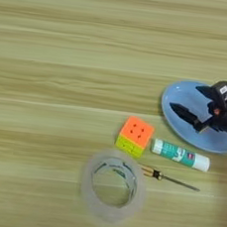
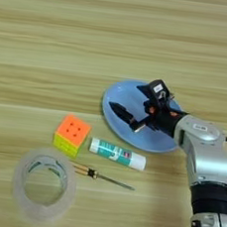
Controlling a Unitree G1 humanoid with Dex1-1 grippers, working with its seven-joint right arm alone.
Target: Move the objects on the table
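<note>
My right gripper (image 2: 135,95) hovers over the round light-blue plate (image 2: 127,138), open wide with nothing between its two black fingers (image 2: 120,110); the silver forearm comes in from the lower right. Left of the plate sits the orange-and-yellow puzzle cube (image 1: 135,135). Just below the plate's near rim, the white-green glue stick (image 1: 179,155) lies flat. The thin brown-yellow stick (image 1: 170,178) lies below the glue stick. The clear tape roll (image 1: 86,182) lies flat at the front, below the cube.
The wood-grain table (image 1: 67,55) fills the view. All the objects cluster in the front right part, close together.
</note>
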